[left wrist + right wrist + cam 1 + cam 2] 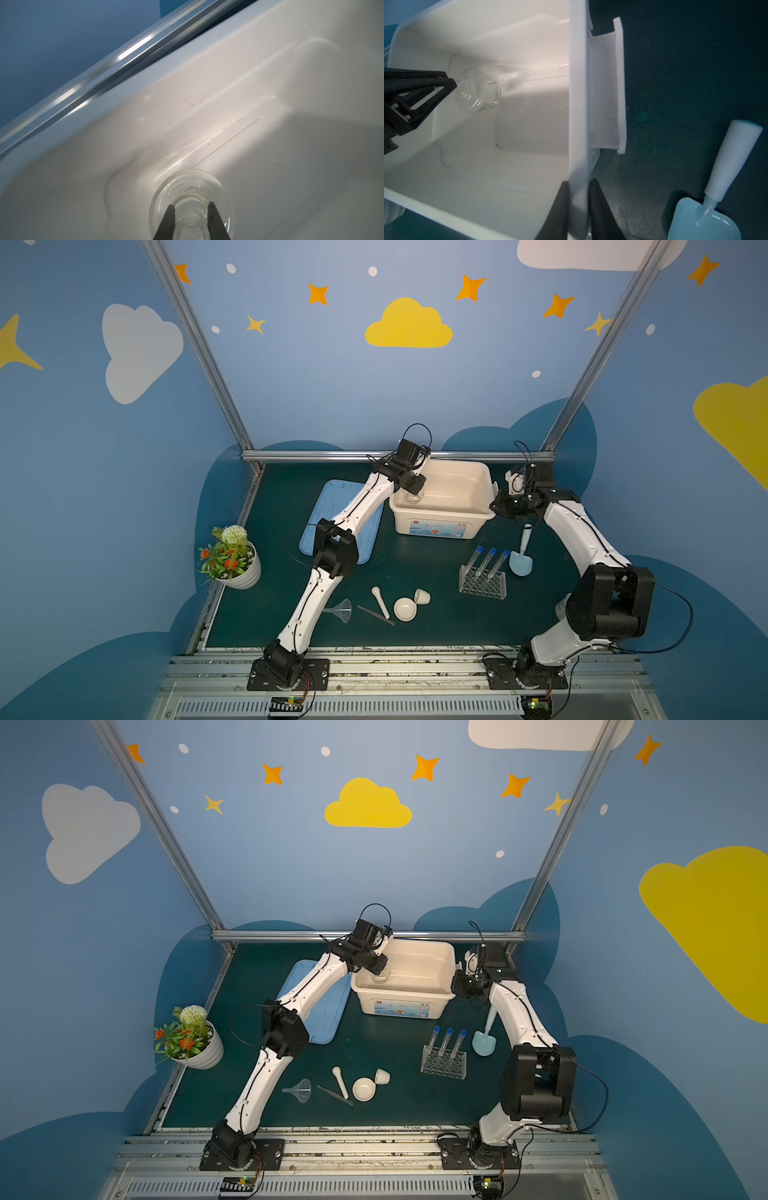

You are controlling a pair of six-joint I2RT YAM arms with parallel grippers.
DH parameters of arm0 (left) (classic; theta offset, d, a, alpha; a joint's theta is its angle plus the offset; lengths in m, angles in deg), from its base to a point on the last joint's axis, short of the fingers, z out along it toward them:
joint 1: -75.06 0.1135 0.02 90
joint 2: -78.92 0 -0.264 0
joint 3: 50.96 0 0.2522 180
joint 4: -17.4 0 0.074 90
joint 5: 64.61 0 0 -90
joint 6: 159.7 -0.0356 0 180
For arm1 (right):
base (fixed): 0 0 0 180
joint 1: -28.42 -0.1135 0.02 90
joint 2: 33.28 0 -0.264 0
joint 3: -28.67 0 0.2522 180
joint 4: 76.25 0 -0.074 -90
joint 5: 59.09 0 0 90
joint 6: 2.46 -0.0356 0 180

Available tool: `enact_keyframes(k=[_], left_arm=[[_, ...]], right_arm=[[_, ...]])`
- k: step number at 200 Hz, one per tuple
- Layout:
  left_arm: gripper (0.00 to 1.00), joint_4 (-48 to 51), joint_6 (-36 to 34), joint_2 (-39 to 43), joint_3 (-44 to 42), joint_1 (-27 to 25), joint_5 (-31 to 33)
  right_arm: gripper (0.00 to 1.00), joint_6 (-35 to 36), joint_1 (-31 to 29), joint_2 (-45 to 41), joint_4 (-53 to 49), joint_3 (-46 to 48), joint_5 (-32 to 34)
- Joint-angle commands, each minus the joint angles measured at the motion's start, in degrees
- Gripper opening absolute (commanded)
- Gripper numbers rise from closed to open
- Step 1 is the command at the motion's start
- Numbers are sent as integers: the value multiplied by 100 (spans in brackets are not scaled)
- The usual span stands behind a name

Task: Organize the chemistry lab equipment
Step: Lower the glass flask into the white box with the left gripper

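Inside the bin [442, 513], the glass flask [193, 187] hung from the left claw [191, 204].
The left claw pinched the flask's neck, and its long axis ran straight ahead with the base toward the bin floor. The right claw [578, 182] clamped the bin's side wall.

I see potted flower plant [230, 558] upright at the left edge | blue lid [326, 508] flat, just left of cream bin [436, 526] | dark green mat [415, 566] under all

blue walls [332, 385] with painted clouds [409, 325] and stars [318, 294] enclose a dark green tabletop [415, 564].
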Motion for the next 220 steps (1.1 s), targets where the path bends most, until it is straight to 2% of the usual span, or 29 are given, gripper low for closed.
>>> enact_keyframes(k=[1, 77, 220], left_arm=[[9, 4, -127, -191, 130, -28, -24], [11, 211, -226, -169, 125, -111, 253], [11, 23, -355, -62, 191, -352, 277]], right_arm=[[19, -74, 1, -152, -150, 99, -64], [19, -104, 5, -210, -194, 93, -28], [19, -157, 4, -293, -149, 225, -97]])
